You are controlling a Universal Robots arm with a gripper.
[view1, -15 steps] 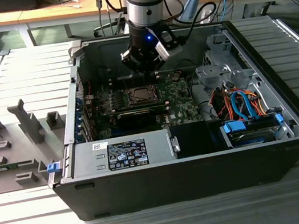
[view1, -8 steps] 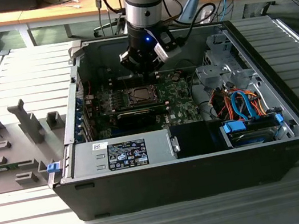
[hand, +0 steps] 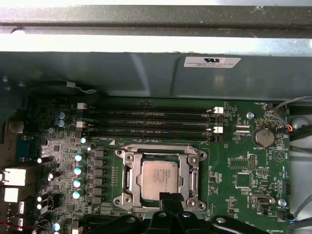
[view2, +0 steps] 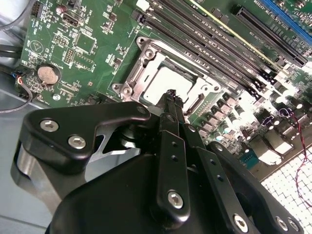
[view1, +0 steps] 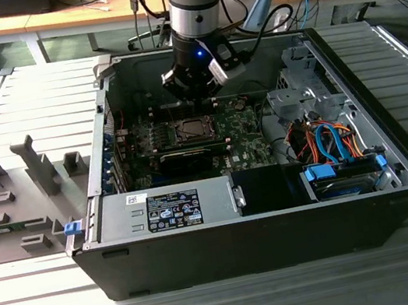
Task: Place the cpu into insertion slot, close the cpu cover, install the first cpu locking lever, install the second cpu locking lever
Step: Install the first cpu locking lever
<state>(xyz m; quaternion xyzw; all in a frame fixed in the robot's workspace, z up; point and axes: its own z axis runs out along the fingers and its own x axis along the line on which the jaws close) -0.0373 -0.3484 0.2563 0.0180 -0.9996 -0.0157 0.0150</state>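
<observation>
The cpu (hand: 163,178), a silver-grey square chip, lies flat in the insertion slot (hand: 195,181) on the green motherboard. The cpu cover (hand: 127,171), a silver frame plate, lies down around the chip, and the chip's top shows through its cut-out centre. In both wrist views my gripper (hand: 170,197) hangs over the socket's edge with its thin black fingers (view2: 171,105) pressed together and nothing between them. Whether the tips touch the cover I cannot tell. The second wrist view has the cpu (view2: 165,83) just past my gripper (view2: 170,95). From the exterior view, the gripper (view1: 195,95) hovers above the socket (view1: 194,129) inside the open computer case.
Long memory slots (hand: 151,122) run beside the socket. A coin battery (hand: 263,136) sits on the board. A long black card (view1: 192,154), a power supply (view1: 166,206) and a drive bay with cables (view1: 338,152) fill the case. A grey fixture (view1: 15,201) stands at the exterior view's left.
</observation>
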